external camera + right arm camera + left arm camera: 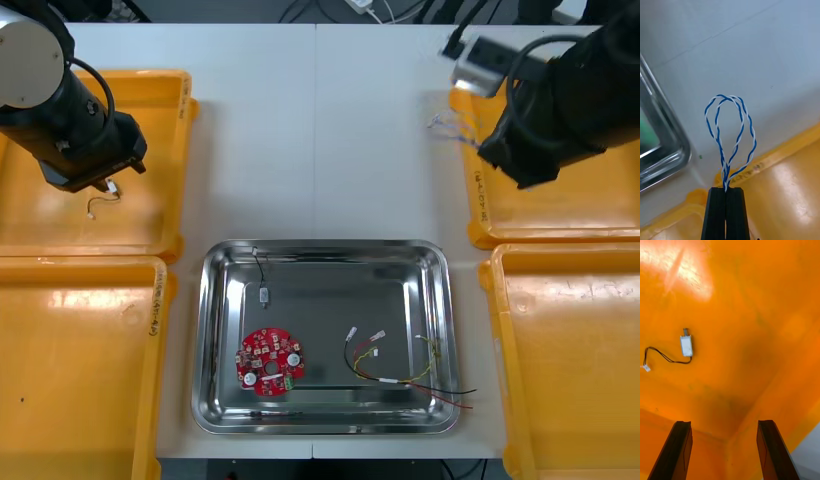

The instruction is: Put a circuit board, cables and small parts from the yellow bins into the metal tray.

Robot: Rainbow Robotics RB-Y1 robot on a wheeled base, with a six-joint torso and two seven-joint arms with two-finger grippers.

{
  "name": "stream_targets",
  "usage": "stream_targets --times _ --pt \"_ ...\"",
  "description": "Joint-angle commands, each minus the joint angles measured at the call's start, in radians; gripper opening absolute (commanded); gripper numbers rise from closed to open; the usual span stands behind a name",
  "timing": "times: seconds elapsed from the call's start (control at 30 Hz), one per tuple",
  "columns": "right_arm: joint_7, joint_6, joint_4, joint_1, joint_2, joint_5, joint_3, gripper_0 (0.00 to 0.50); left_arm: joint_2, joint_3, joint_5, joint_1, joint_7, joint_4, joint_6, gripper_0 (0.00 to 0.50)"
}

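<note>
While the right gripper (726, 189) stands clamped on the twisted blue and white cable (730, 131) at the left rim of the far right yellow bin (560, 215), the left gripper (724, 425) hangs, fingers apart, over the far left yellow bin (160, 115), near a small metal part (686, 345).
</note>
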Motion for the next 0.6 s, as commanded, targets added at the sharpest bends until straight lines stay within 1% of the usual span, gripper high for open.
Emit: stream_targets --times 0.03,0.13,0.27,0.33,0.47,0.6 --pt "-0.028 0.004 -0.082 0.052 0.004 -0.017 0.097 0.0 0.052 0.043 -0.024 -0.051 -0.077 0.049 -0.058 0.5" --pt "-0.025 0.004 -0.108 0.061 0.022 0.003 0.151 0.0 0.054 0.049 -0.033 -0.052 -0.09 0.084 -0.088 0.5" --pt "-0.016 0.004 -0.108 0.061 0.051 0.026 0.209 0.0 0.057 0.052 -0.05 -0.052 -0.104 0.116 -0.131 0.5" --pt "-0.008 0.004 -0.107 0.059 0.07 0.054 0.252 0.0 0.057 0.052 -0.056 -0.052 -0.115 0.145 -0.154 0.5" --pt "0.012 0.004 -0.107 0.061 0.097 0.109 0.332 0.0 0.055 0.051 -0.055 -0.052 -0.129 0.193 -0.18 0.5" --pt "0.029 0.004 -0.102 0.061 0.103 0.141 0.389 0.0 0.055 0.052 -0.041 -0.052 -0.139 0.225 -0.188 0.5"
